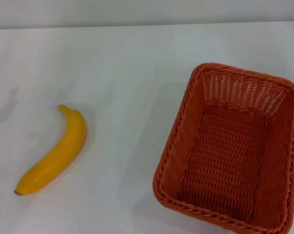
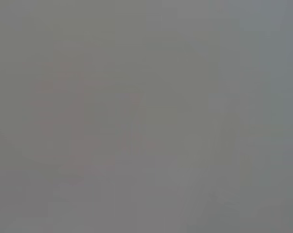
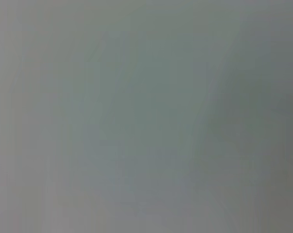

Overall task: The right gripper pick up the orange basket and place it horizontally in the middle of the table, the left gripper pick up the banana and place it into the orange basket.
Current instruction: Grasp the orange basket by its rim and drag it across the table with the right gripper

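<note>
In the head view an orange basket (image 1: 186,146) of woven wicker stands on the right of the white table (image 1: 132,73), its long side running from near to far, slightly turned, with nothing inside. A single yellow banana (image 1: 56,153) lies on the left of the table, its brown tip toward the near left. Neither gripper shows in the head view. Both wrist views show only a plain grey surface, with no fingers and no objects.
A pale wall (image 1: 147,12) meets the table's far edge at the top of the head view. Bare tabletop separates the banana from the basket.
</note>
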Robot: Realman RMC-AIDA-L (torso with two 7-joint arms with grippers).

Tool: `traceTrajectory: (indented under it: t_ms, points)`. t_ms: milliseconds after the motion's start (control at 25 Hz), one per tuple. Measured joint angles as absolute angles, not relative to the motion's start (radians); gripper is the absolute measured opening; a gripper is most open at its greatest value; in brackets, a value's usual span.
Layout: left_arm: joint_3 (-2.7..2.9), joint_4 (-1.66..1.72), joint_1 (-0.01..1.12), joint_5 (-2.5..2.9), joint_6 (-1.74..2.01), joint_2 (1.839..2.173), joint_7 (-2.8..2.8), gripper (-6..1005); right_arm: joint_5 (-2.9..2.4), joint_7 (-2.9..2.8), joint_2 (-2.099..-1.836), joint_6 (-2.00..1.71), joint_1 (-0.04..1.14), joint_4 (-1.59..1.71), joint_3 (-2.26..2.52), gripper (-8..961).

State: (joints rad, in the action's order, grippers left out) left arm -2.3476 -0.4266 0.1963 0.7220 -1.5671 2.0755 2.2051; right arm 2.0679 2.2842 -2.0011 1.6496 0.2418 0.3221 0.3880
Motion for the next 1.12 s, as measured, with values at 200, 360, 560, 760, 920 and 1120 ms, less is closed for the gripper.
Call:
traceTrajectory:
  t_ms: [200,360,560,760,920,1120]
  points:
    - [-2.348,-0.426,0.196,0.719,-1.566,2.075,2.204,888,2.068,2.284,-2.001,1.647,0.244,0.325,0.387,861]
    - [-2.347,-0.432,0.196,0.718,-1.570,2.075,2.203,887,2.068,2.284,-2.001,1.648,0.245,0.336,0.383,861]
    - [-2.348,-0.435,0.196,0.718,-1.565,2.070,2.203,885,2.067,2.262,-2.002,1.648,0.244,0.367,0.405,861]
    - [-2.349,-0.435,0.195,0.716,-1.563,2.069,2.203,883,2.008,2.120,-2.000,1.595,0.238,0.517,0.441,861]
    - [-2.349,-0.436,0.185,0.719,-1.562,2.069,2.200,882,1.870,1.931,-2.000,1.542,0.250,0.731,0.456,861]
    - [-2.344,-0.436,0.164,0.725,-1.567,2.073,2.192,880,1.645,1.664,-1.995,1.459,0.294,1.030,0.503,862]
